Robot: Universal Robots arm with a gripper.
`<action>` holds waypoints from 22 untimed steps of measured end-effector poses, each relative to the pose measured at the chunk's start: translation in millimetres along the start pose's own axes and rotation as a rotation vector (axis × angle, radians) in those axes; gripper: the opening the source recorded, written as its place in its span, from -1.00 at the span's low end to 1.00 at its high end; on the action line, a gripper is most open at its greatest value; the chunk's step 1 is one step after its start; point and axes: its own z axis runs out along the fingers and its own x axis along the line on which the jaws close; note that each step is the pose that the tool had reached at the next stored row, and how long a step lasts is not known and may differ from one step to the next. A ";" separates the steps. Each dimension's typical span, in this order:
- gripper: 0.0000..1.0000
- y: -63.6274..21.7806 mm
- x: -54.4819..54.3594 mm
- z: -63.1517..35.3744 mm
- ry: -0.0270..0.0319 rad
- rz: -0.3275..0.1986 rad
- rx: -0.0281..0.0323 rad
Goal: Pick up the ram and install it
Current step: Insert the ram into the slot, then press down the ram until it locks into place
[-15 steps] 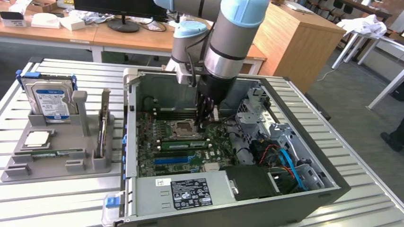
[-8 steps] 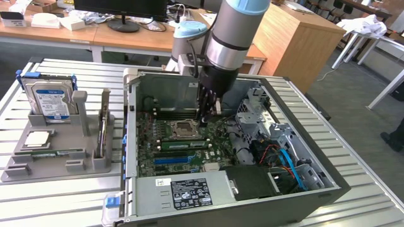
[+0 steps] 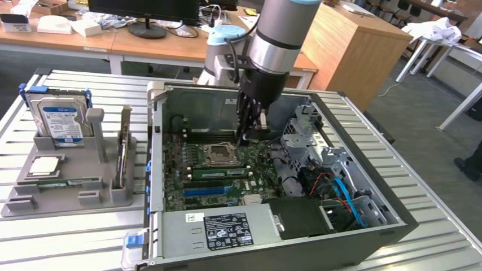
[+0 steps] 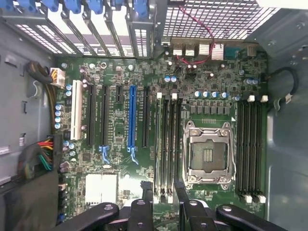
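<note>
Pincer (image 4: 163, 190) spread wide (nothing gripped), hovering above motherboard (image 4: 115, 132), inside open computer case (image 3: 200, 107)

The slatted metal surface (image 3: 75, 243) stands in a workshop-like room with a grey floor (image 3: 421, 113). Beyond its far edge runs a long wooden desk (image 3: 150, 48) carrying a dark monitor (image 3: 143, 8) on a round stand, white boxes (image 3: 54, 24) and loose papers. Past the far corner on the exterior view's right stands a light wooden cabinet (image 3: 354, 51). Farther that way is a white-legged table (image 3: 421, 56) with a crumpled white cloth or paper (image 3: 441, 31) on top. A dark shape (image 3: 468, 166) at the floor's edge may be a shoe. The light is even and soft.
</note>
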 end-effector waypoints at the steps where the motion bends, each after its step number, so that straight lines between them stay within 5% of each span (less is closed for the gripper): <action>1: -0.38 0.1 0.0 -1.8 0.0000 0.000 0.0000; 11: -0.38 0.6 -0.4 -15.9 0.0000 0.000 0.0001; 22: -0.38 0.6 -0.4 -16.3 0.0000 0.000 0.0000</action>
